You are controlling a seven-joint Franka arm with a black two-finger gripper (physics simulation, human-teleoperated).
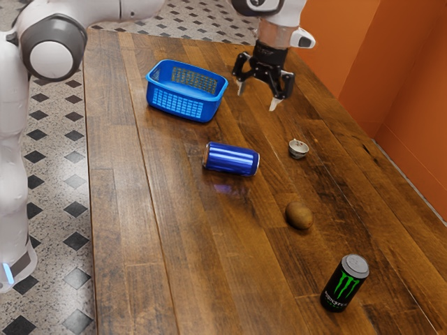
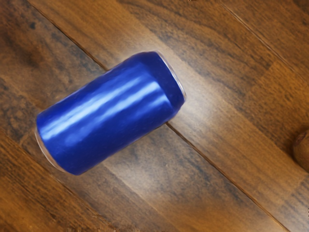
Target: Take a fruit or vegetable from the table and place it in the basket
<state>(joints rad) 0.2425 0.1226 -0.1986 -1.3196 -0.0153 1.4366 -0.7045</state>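
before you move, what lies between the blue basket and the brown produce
A blue can on its side lies between the basket and the brown produce, in the exterior view.

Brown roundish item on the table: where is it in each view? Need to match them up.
Exterior view: right of center, between the blue can and the black-and-green can; brown item.
Wrist view: brown item cut off by the picture's edge, nearer the blue can's silver-rimmed end.
Shared landmark: blue can, lying on its side.
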